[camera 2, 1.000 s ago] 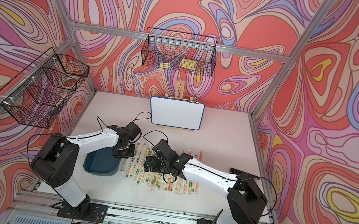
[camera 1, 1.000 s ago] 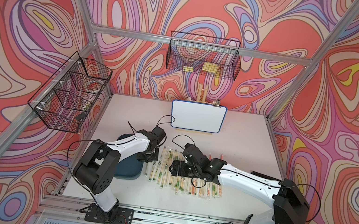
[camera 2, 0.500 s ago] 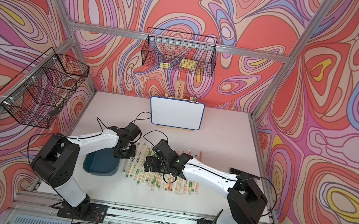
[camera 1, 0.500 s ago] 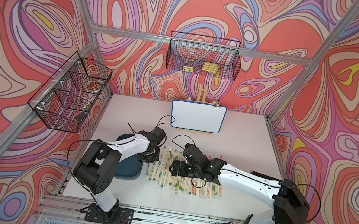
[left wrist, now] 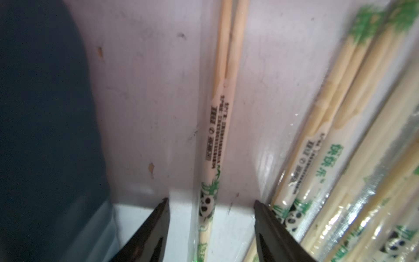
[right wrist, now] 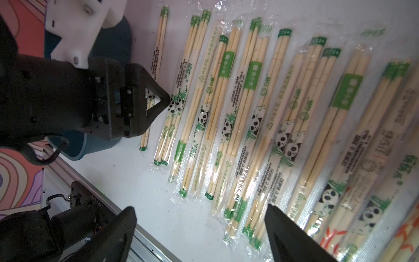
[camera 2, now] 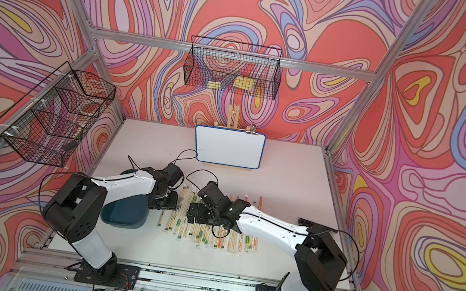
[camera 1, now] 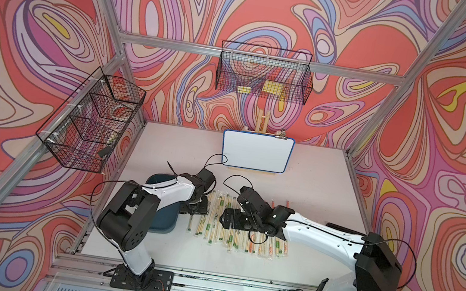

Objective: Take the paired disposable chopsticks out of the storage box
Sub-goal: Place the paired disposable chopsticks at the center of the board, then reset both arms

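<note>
Paired disposable chopsticks (right wrist: 226, 90): thin pale bamboo sticks, two to a clear crinkled plastic sleeve. They lie flat in a row on the pale worktop (camera 1: 314, 181), side by side, with several sleeves overlapping. Prints are green bamboo leaves, black-and-white pandas, green label bands and small black type. The sleeves at the end of the row farthest from the box carry orange marks.

In both top views the row sits just beside the storage box (camera 1: 164, 221) (camera 2: 125, 214), outside it. This is a shallow dark teal plastic tray with rounded corners. The left arm covers part of it. The exposed part of its floor is plain teal; the rest of the interior cannot be judged.

Left gripper (left wrist: 209, 203): low over the pair nearest the box, jaws apart. One panda-print pair (left wrist: 215, 140) lies between the fingertips and touches neither.

Right gripper (right wrist: 199, 213): jaws spread wide, over the middle of the row, gripping nothing.

Black wire mesh basket on the back wall (camera 1: 263, 75): holds flat yellow pieces (camera 1: 272, 87).

Second black wire basket (camera 1: 90, 120), on the left frame rail: divided into compartments, contents unclear.

Blue-rimmed whiteboard (camera 1: 256, 151): upright at the back of the worktop.
</note>
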### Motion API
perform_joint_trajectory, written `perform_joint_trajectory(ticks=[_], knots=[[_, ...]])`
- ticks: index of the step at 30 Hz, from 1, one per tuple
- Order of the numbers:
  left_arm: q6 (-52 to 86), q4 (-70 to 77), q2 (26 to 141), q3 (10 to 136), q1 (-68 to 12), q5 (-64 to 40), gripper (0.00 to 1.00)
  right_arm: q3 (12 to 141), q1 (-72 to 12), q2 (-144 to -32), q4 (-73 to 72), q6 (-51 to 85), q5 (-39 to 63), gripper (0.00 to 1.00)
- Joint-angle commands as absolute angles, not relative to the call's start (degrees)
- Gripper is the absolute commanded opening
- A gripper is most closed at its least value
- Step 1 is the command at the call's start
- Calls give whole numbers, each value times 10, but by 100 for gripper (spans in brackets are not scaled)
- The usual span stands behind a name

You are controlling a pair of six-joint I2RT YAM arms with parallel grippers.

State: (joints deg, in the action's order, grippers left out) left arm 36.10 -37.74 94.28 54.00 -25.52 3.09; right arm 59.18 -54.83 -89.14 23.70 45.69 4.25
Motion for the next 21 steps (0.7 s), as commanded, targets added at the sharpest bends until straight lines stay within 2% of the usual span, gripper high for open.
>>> perform_joint_trajectory(ticks=[1,15,21], knots=[[374,-392,909,535,-255,52,71,592,-550,-881,242,455,35,94],[355,-414,821,504,-144,47,73,608,-550,-867,260,446,20,95],[328,-416,774,528,-145,7,82,630,-524,-841,303,427,-9,98]])
